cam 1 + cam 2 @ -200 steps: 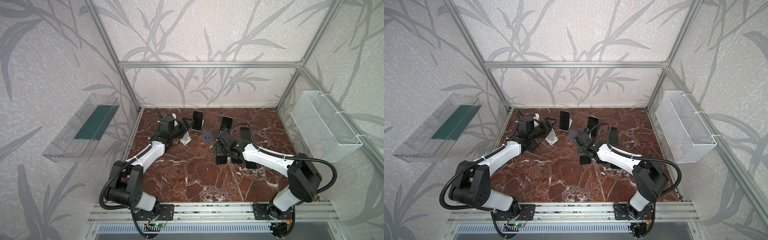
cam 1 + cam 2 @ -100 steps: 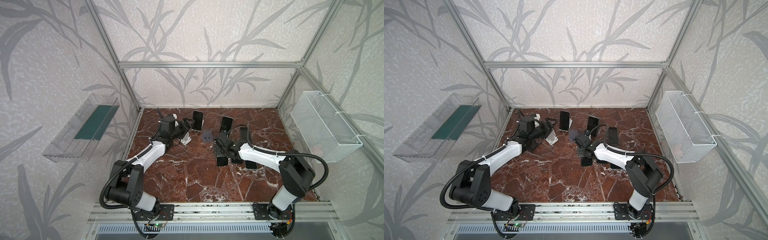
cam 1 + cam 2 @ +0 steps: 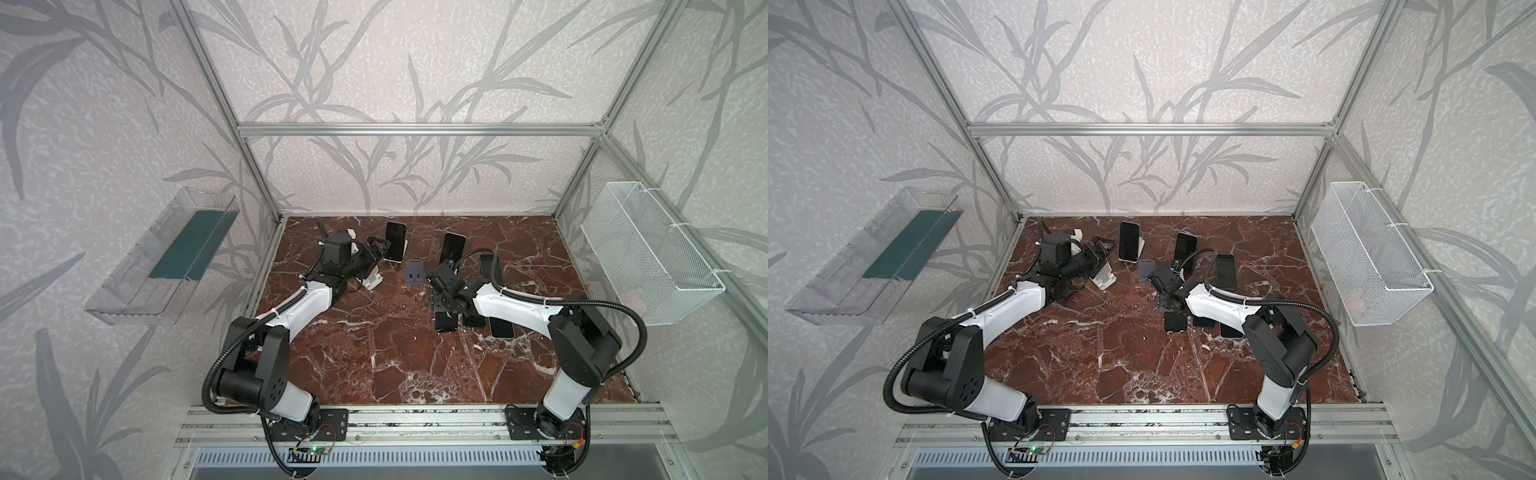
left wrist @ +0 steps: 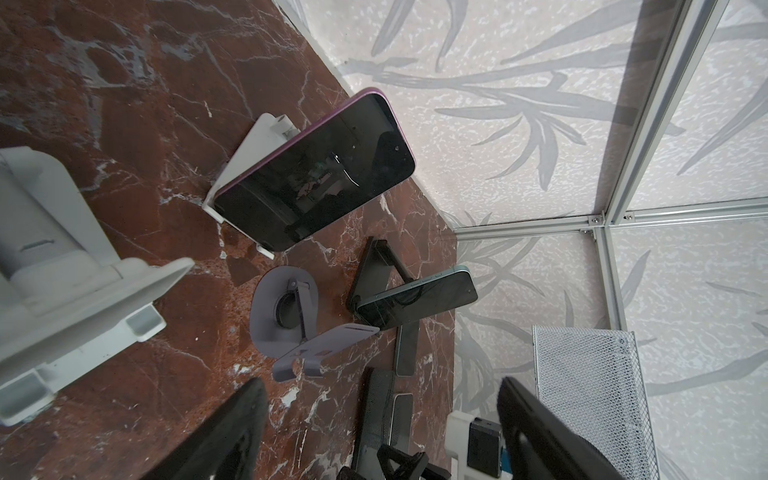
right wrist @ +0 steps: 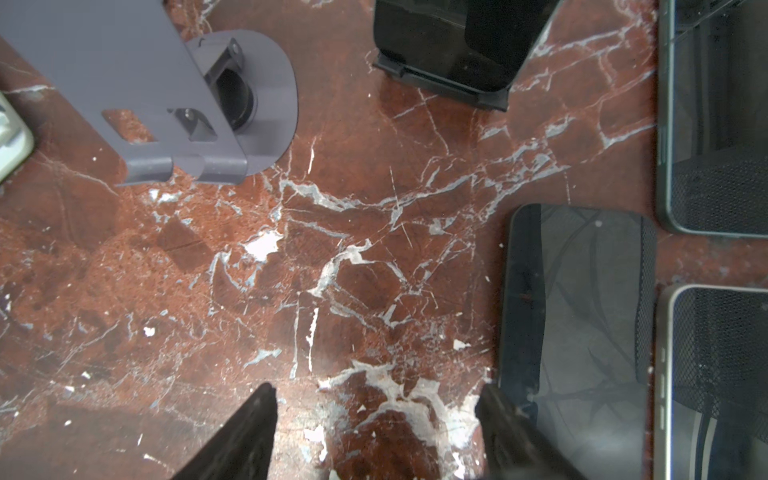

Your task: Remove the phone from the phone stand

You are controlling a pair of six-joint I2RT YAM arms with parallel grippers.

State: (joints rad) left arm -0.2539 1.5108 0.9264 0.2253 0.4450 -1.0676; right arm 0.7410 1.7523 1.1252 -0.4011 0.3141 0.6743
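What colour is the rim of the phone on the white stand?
Purple; the phone shows it best in the left wrist view.

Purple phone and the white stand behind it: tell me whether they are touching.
Touching. The left wrist view shows the purple phone leaning back on the white stand, with its lower edge seated in the stand's front lip.
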